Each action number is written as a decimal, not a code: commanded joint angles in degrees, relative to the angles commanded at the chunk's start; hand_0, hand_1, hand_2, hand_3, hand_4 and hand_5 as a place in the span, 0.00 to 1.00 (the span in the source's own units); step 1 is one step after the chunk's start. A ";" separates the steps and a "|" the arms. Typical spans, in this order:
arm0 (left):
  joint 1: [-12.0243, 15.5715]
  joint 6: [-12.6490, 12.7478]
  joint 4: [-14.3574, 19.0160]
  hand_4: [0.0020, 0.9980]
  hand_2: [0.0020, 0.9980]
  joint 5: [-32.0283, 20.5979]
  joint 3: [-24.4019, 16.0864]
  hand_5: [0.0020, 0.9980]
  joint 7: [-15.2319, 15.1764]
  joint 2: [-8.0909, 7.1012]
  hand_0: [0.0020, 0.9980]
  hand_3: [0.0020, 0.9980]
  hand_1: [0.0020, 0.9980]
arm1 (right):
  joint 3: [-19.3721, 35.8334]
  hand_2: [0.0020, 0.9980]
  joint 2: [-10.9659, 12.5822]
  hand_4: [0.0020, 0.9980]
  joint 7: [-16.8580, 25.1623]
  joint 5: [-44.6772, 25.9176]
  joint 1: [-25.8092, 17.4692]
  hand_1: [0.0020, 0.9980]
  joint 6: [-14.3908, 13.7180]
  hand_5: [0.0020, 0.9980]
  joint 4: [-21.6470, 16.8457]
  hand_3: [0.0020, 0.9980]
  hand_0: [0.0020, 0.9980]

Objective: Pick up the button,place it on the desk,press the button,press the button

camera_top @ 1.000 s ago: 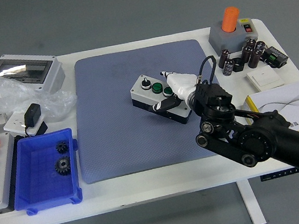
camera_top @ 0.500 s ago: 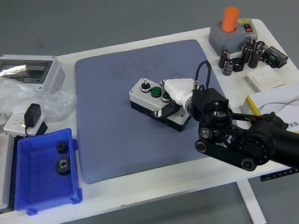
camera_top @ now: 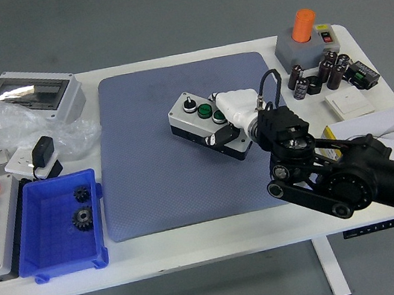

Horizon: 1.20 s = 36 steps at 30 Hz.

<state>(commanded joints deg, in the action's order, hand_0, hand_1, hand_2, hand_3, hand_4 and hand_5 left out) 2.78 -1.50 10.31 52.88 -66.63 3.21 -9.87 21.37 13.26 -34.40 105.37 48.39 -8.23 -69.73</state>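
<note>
The button box (camera_top: 204, 121) lies on the blue mat (camera_top: 182, 150), slightly right of the mat's centre. The right hand (camera_top: 232, 120) enters from four o'clock, fingers closed around the box's right end, its white shell over the top. The left arm is out of view.

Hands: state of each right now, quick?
Left: not in view.
Right hand: closed on the button box, on the mat.

right arm (camera_top: 353, 178): black, round jointed housings | robot hand (camera_top: 233, 115): white shell, black fingers | cable (camera_top: 268, 86): black loop at wrist
</note>
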 joint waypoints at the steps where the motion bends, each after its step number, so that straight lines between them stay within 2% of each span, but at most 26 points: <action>1: -0.05 0.01 0.00 0.61 0.61 0.01 0.02 0.28 -0.01 -0.03 0.65 0.62 0.66 | -1.21 0.40 0.88 0.36 1.15 -0.06 0.89 0.43 -1.15 0.00 -0.55 0.45 0.20; 6: -0.37 0.08 0.00 0.61 0.61 0.22 -0.09 0.28 0.06 -0.20 0.65 0.62 0.66 | -8.02 0.40 4.06 0.36 8.61 -1.03 4.55 0.43 -8.05 0.00 -1.18 0.45 0.20; 7: -0.41 0.10 0.00 0.61 0.61 0.32 -0.18 0.28 0.14 -0.21 0.65 0.62 0.66 | -9.33 0.41 4.36 0.26 10.17 -1.47 4.99 0.45 -9.38 0.00 -0.90 0.44 0.21; 12: -0.53 0.20 0.00 0.61 0.61 0.80 -0.57 0.28 0.66 -0.19 0.65 0.62 0.66 | -14.46 0.41 4.92 0.26 17.03 -3.67 6.10 0.45 -14.83 0.00 0.43 0.44 0.21; 13: -0.55 0.22 0.00 0.61 0.61 0.85 -0.60 0.28 0.72 -0.19 0.65 0.62 0.66 | -15.24 0.42 4.94 0.20 18.31 -3.95 6.20 0.46 -15.64 0.00 0.65 0.41 0.28; 14: -0.58 0.23 0.00 0.61 0.61 0.86 -0.58 0.28 0.75 -0.20 0.65 0.62 0.66 | -16.03 0.42 4.92 0.20 19.61 -4.37 6.27 0.46 -16.26 0.00 0.90 0.41 0.28; 18: -0.74 0.27 0.00 0.61 0.61 0.89 -0.49 0.28 0.77 -0.25 0.65 0.62 0.66 | -18.51 0.42 4.81 0.20 23.49 -6.27 6.44 0.46 -17.23 0.00 1.52 0.41 0.28; 19: -0.79 0.27 0.00 0.61 0.61 0.92 -0.50 0.28 0.77 -0.27 0.65 0.62 0.66 | -19.05 0.43 4.80 0.19 23.97 -6.84 6.44 0.52 -17.31 0.00 1.60 0.42 0.60; 24: -0.99 0.32 0.00 0.61 0.61 1.29 -0.93 0.28 0.92 -0.36 0.65 0.62 0.66 | -20.73 0.43 4.67 0.19 25.58 -9.23 6.05 0.52 -16.94 0.00 2.20 0.42 0.60; 25: -1.02 0.34 0.00 0.60 0.61 1.47 -1.15 0.28 1.04 -0.36 0.65 0.62 0.66 | -20.81 0.44 4.64 0.19 25.74 -9.27 5.94 0.55 -16.72 0.00 2.29 0.41 0.67; 30: -0.98 0.48 0.00 0.60 0.61 2.30 -2.10 0.28 1.73 -0.31 0.65 0.62 0.66 | -20.99 0.44 4.52 0.19 25.39 -7.84 5.83 0.55 -15.74 0.00 2.43 0.41 0.67; 31: -0.96 0.50 0.00 0.60 0.61 2.45 -2.27 0.28 1.85 -0.31 0.65 0.62 0.66 | -21.00 0.57 4.50 0.17 25.22 -7.33 5.87 0.64 -15.47 0.00 2.42 0.40 0.73; 36: -0.98 0.64 0.00 0.60 0.61 3.02 -3.02 0.28 2.23 -0.44 0.65 0.62 0.66 | -20.82 0.57 4.40 0.17 23.94 -3.26 6.29 0.64 -13.68 0.00 2.41 0.40 0.73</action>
<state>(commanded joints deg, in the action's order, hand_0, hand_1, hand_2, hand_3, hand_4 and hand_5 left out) 1.81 -0.86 10.31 55.90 -69.65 5.44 -10.31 0.55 17.65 -10.46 102.11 54.68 -21.91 -67.32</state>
